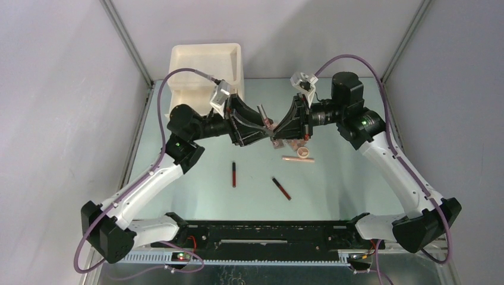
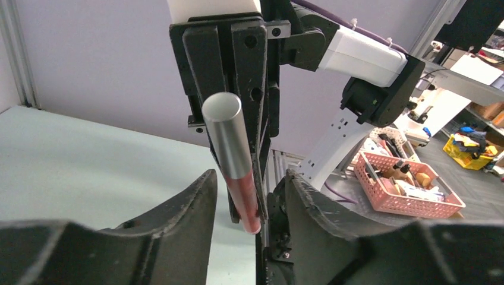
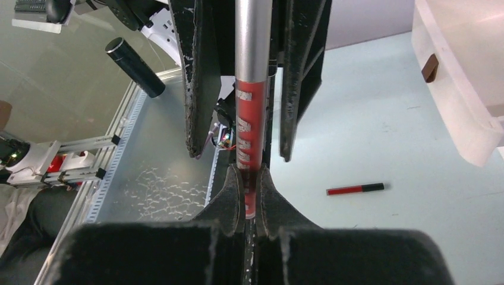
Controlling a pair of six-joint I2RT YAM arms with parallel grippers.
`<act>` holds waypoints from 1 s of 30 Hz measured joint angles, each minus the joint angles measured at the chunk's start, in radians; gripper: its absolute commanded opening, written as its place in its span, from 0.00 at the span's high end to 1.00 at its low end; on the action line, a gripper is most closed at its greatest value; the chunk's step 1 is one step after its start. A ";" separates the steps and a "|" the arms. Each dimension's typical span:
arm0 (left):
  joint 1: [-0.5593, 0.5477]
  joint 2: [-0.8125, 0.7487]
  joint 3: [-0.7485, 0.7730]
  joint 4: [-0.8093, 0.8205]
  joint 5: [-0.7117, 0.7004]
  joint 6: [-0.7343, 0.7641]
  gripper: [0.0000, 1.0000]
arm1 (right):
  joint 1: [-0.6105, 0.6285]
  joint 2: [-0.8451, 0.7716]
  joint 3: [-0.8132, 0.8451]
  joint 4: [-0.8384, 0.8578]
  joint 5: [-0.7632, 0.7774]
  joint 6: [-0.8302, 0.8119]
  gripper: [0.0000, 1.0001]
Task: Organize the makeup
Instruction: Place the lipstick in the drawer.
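We judge a handover: right gripper point(image 3: 250, 178) clamps the tube point(image 3: 251, 127); left gripper point(image 2: 249, 185), apparently open around it, must close.

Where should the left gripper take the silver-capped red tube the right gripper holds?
On the silver cap, the free end: the right gripper pinches the red tube at the other end. The left gripper should come from opposite, fingers either side of the round cap.
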 measured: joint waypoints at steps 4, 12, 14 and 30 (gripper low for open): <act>-0.003 0.014 0.000 0.024 0.010 -0.021 0.72 | 0.000 0.011 -0.009 0.000 -0.017 0.000 0.99; -0.005 0.018 0.001 0.007 0.016 -0.001 1.00 | -0.010 0.012 -0.011 -0.017 -0.031 -0.033 0.16; -0.005 0.006 0.013 -0.068 0.011 0.056 1.00 | -0.033 0.008 -0.013 -0.047 -0.009 -0.072 0.01; -0.006 -0.230 0.079 -0.729 -0.453 0.745 1.00 | -0.189 -0.132 -0.063 -0.454 0.358 -0.415 0.00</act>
